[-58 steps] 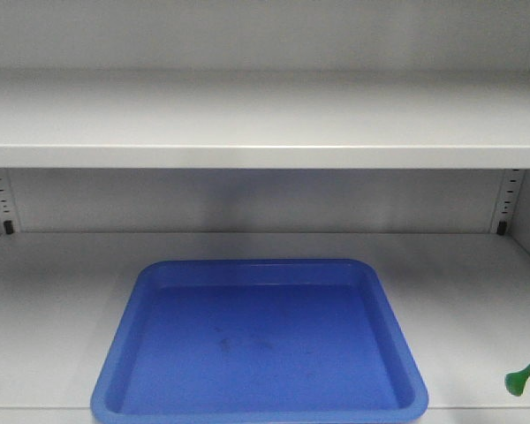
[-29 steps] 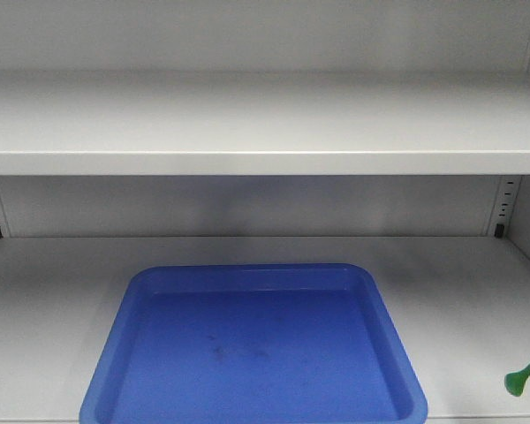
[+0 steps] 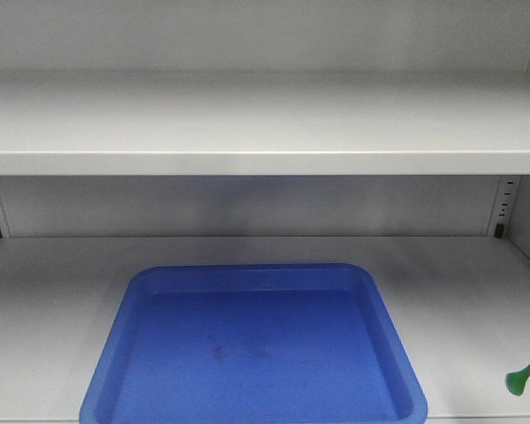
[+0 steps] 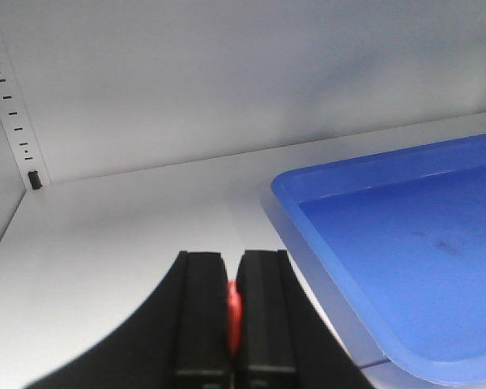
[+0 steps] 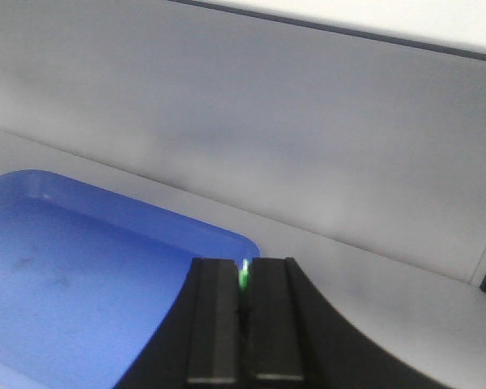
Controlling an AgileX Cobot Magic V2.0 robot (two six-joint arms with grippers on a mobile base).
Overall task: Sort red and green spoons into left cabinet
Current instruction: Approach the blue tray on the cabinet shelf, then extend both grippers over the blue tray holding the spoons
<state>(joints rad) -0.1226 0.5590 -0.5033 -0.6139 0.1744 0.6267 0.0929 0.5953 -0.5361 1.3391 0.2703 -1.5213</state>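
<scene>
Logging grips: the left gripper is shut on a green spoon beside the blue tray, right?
Not green: the left gripper is shut on a red spoon beside the blue tray, as the left wrist view shows.

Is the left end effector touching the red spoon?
Touching. The left wrist view shows the red spoon pinched, with no gap, inside the shut left end effector.

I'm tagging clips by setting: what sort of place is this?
Probably inside a grey metal cabinet: a wide upper shelf, a slotted strip with a black clip in the corner, a blue tray on the lower shelf. The room around it is unseen.
</scene>
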